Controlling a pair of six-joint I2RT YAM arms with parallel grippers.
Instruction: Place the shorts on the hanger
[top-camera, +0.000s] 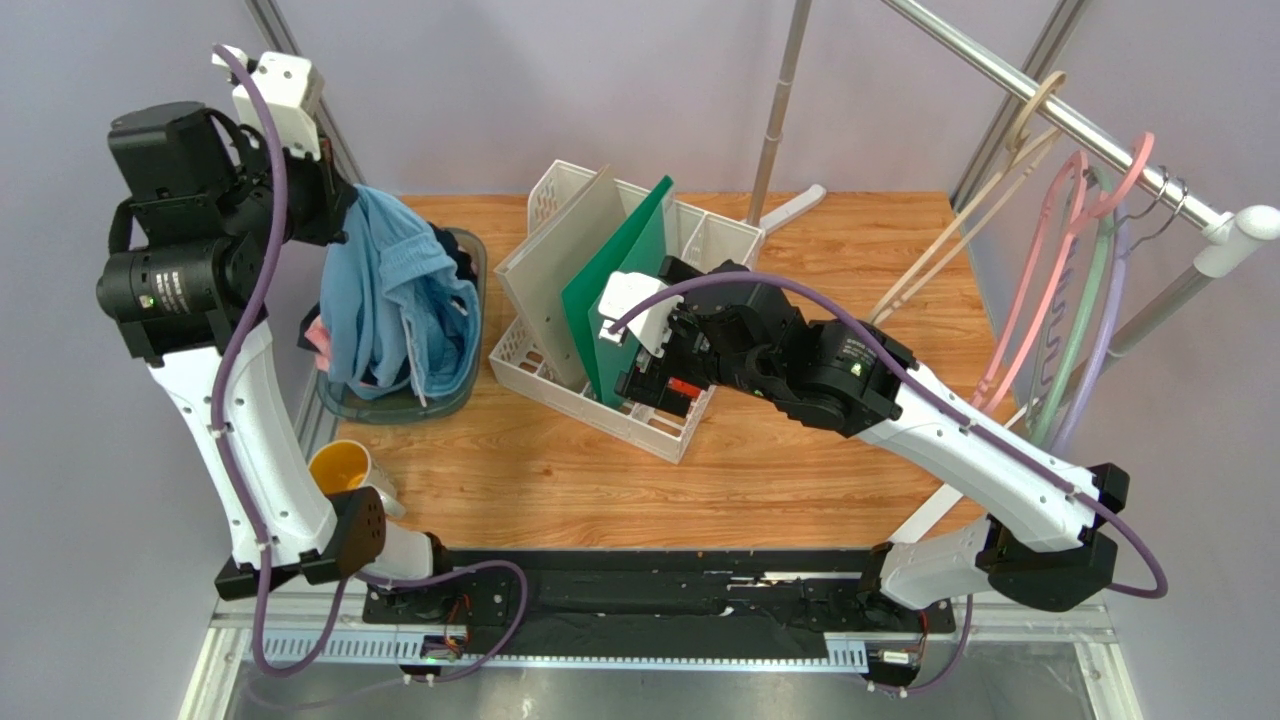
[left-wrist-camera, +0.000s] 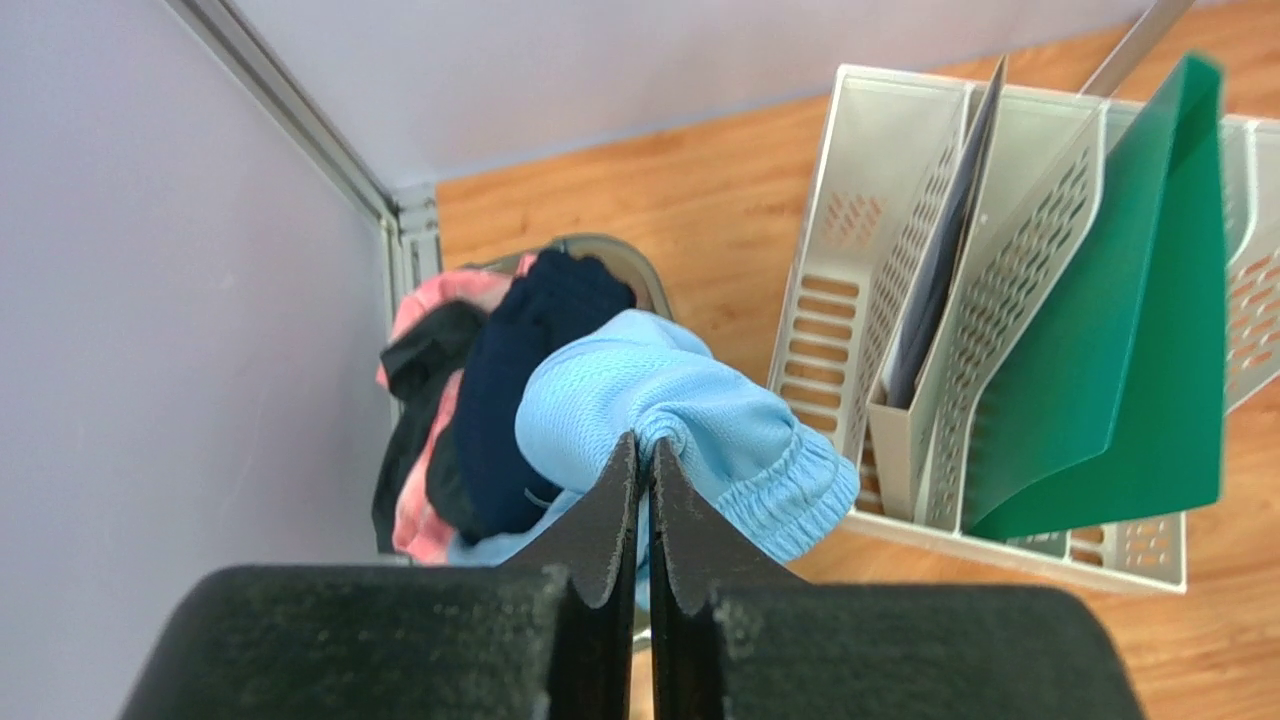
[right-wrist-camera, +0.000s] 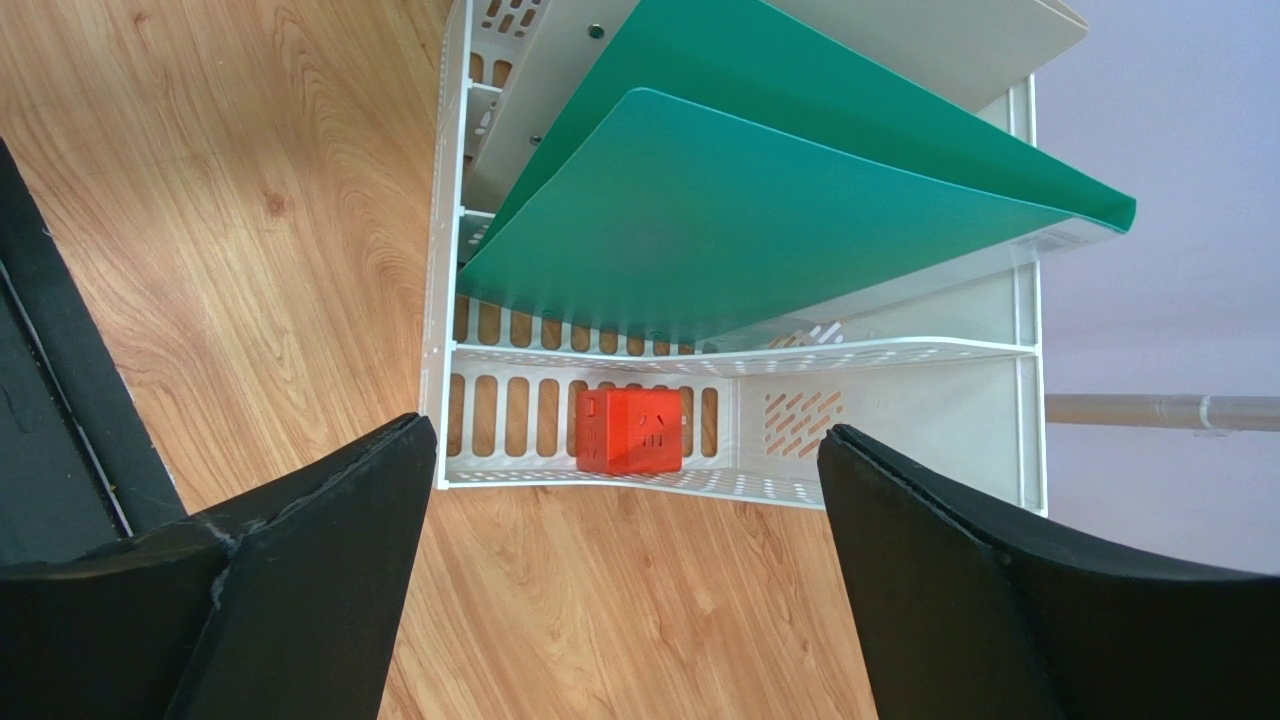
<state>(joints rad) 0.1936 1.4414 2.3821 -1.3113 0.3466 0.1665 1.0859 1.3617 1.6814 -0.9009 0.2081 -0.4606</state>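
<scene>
Shorts (top-camera: 394, 293) bunched; legs perhaps hidden.

Colours: shorts (left-wrist-camera: 676, 398) light sky-blue; hanger (top-camera: 1031, 113) pale beige; folder (right-wrist-camera: 781, 225) green; cube (right-wrist-camera: 628, 431) orange-red; bench (top-camera: 751, 465) light brown, wood-grain pattern.

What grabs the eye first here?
The sky-blue shorts dangle at far left, pinched in the shut jaws of the raised left gripper. Next comes the green folder standing in the white file rack mid-table, with the open right gripper facing it.
</scene>
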